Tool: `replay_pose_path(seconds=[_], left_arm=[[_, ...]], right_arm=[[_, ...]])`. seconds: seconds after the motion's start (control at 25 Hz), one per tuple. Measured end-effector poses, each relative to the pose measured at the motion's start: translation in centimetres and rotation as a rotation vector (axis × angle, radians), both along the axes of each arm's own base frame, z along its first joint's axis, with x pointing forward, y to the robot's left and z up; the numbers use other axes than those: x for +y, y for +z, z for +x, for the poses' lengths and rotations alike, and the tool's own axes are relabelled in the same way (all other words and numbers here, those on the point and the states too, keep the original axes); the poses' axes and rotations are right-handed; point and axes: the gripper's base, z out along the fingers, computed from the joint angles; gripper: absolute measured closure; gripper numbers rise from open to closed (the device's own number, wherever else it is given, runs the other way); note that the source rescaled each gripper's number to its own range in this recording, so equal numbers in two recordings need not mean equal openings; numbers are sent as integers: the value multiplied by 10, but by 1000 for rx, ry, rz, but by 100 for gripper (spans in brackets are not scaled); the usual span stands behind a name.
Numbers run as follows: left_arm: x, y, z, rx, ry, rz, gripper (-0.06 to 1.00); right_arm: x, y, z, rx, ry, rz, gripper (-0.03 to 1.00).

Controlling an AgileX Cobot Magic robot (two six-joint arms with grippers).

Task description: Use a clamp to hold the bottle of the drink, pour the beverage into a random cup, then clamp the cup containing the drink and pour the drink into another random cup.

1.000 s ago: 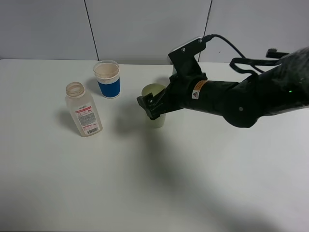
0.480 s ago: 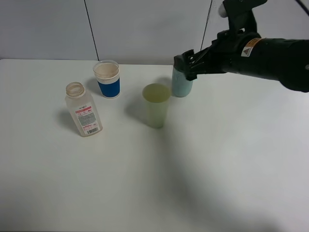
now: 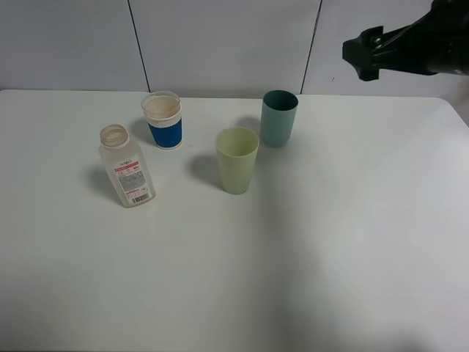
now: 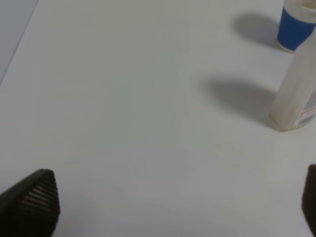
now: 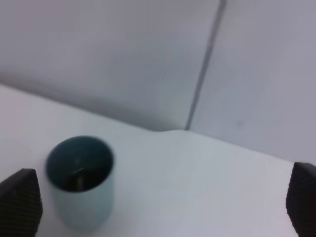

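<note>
The bottle (image 3: 126,167) stands uncapped at the table's left, looking empty; the left wrist view catches its edge (image 4: 295,94). The pale yellow-green cup (image 3: 237,160) stands upright mid-table, and the teal cup (image 3: 278,117) is just behind it to the right. My right gripper (image 3: 360,57) hangs high at the back right, well above and right of the teal cup, open and holding nothing. Its wrist view shows the jaws (image 5: 160,202) wide apart over the teal cup (image 5: 81,180), which has a dark patch at its bottom. My left gripper (image 4: 170,207) is open over bare table, left of the bottle.
A white cup with a blue band (image 3: 163,119) stands behind the bottle, also seen from the left wrist (image 4: 296,27). The white table (image 3: 330,242) ends at a grey panelled wall (image 3: 220,37) behind the cups.
My right arm has drawn away from the yellow-green cup, rising to the back right. That cup stays standing in place, and the teal cup has come into full view.
</note>
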Motion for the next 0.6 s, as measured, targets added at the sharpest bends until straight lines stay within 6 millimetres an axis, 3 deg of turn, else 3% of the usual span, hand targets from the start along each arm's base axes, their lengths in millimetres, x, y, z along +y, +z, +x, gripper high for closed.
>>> replay_pose_path(seconds=[0.28,0.4,0.6], left_arm=[[0,0,0,0,0,0,-6],[0,0,0,0,0,0,-6],[0,0,0,0,0,0,-6]], right_arm=[[-35,35,-37,-37,-96,-26,-1],[-60,50,-63,-47,-198,-60,-1],[-80,63,-100,-43,-326,-64,-1]])
